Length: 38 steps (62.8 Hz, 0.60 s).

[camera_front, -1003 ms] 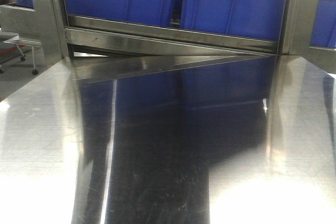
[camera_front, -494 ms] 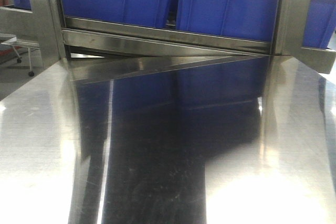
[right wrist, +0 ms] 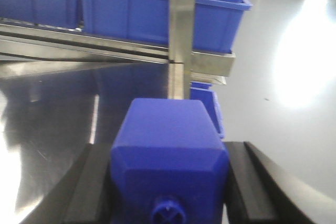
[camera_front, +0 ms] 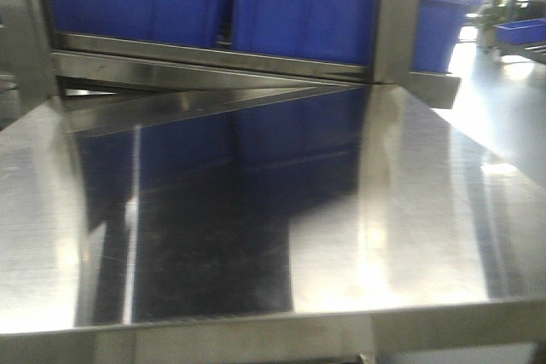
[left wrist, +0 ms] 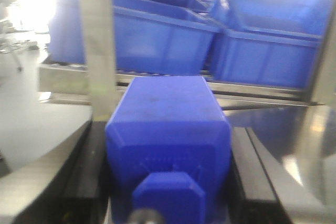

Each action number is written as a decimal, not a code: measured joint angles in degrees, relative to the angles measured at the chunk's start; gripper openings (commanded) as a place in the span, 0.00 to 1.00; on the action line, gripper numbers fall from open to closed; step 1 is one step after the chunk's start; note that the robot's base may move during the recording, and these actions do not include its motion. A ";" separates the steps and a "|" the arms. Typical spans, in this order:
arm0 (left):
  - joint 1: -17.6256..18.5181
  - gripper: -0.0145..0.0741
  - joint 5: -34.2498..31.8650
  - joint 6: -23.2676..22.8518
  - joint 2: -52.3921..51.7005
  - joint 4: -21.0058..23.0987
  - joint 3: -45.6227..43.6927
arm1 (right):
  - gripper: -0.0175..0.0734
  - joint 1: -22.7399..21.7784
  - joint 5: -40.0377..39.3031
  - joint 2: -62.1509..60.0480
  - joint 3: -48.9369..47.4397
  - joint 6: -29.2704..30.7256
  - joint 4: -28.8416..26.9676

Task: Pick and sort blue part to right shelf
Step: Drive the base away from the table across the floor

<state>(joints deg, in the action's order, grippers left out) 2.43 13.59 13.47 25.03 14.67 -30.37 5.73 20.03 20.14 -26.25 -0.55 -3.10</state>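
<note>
At each wrist, fingers [left wrist: 94, 182] grip blue part [left wrist: 168, 124]

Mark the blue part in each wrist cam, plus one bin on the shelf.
blue part [left wrist: 168, 103]: left wrist view, middle of its upper face.
second blue part [right wrist: 168, 124]: right wrist view, middle of its upper face.
blue bin [camera_front: 303, 19]: front view, middle of its front wall.

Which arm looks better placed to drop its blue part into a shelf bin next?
Left, probably. The left gripper is shut on a blue part, with open blue bins straight ahead. The right gripper holds the other blue part facing the shelf's steel post, with floor beyond.
</note>
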 measured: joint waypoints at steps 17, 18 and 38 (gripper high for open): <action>0.00 0.57 0.00 0.00 -0.15 0.00 0.12 | 0.66 0.00 0.00 0.00 0.00 0.00 0.00; 0.00 0.57 0.00 0.00 -0.15 0.00 0.12 | 0.66 0.00 0.00 0.00 0.00 0.00 0.00; 0.00 0.57 0.00 0.00 -0.15 0.00 0.12 | 0.66 0.00 0.00 0.00 0.00 0.00 0.00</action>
<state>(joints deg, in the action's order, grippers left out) 2.43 13.59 13.47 24.87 14.67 -30.25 5.73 20.03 20.14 -26.25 -0.55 -3.10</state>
